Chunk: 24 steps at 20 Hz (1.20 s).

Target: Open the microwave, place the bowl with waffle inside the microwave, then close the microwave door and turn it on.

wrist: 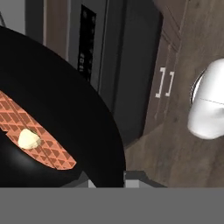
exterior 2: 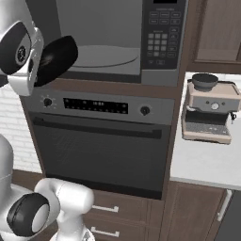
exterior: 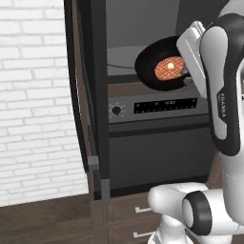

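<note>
The microwave (exterior 2: 162, 37) stands open, its grey cavity and round turntable (exterior 2: 101, 55) showing. Its door (exterior: 88, 95) is swung out to the left and seen edge-on. A black bowl (exterior: 151, 61) with a waffle (exterior: 169, 68) and a pat of butter hangs tilted at the cavity's lower front. My gripper (exterior: 187, 75) is shut on the bowl's rim. From the right, the bowl (exterior 2: 59, 54) is at the cavity's left front corner. In the hand view the bowl (wrist: 65, 109) and waffle (wrist: 43, 144) lie just above my gripper (wrist: 109, 179).
Under the microwave is a knobbed oven (exterior 2: 99, 146) with a display strip and a handled door. A coffee machine (exterior 2: 209, 110) stands on the white counter (exterior 2: 207, 164) to the right. Wooden drawers (exterior 2: 113, 216) are below the oven, and a white brick wall (exterior: 33, 95) is on the left.
</note>
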Tool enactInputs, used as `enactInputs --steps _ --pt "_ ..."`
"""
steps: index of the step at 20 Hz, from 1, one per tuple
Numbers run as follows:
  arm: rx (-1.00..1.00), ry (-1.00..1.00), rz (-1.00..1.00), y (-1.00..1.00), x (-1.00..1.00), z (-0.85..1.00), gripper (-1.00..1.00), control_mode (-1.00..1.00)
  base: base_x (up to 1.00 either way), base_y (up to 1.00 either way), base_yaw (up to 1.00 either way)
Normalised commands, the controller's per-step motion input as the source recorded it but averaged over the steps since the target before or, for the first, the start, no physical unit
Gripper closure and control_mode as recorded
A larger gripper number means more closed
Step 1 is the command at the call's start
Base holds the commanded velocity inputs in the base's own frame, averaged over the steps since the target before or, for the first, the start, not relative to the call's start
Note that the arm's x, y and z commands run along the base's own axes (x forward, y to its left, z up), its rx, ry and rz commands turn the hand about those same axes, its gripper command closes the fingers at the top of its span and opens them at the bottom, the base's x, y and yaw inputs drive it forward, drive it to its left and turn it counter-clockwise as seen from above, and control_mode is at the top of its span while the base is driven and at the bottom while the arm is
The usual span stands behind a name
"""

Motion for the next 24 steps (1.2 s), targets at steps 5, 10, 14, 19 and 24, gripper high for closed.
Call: enactInputs --steps 5,10,14,19,24 --pt "0.12 0.00 -0.11 0.00 0.49 0.23 1.00 -1.00 0.00 0.00 0.00" --pt "0.20 -0.04 -0.02 0.00 0.55 0.05 1.00 -1.00 0.00 0.00 0.00" --pt "0.12 0.00 0.00 0.00 0.89 0.00 1.00 -1.00 0.00 0.00 0.00" --pt "0.06 0.00 -0.01 0.00 0.85 0.01 1.00 -1.00 0.00 0.00 0.00" --pt "0.02 0.02 -0.02 0.00 0.71 0.00 1.00 -1.00 0.00 0.00 0.00"
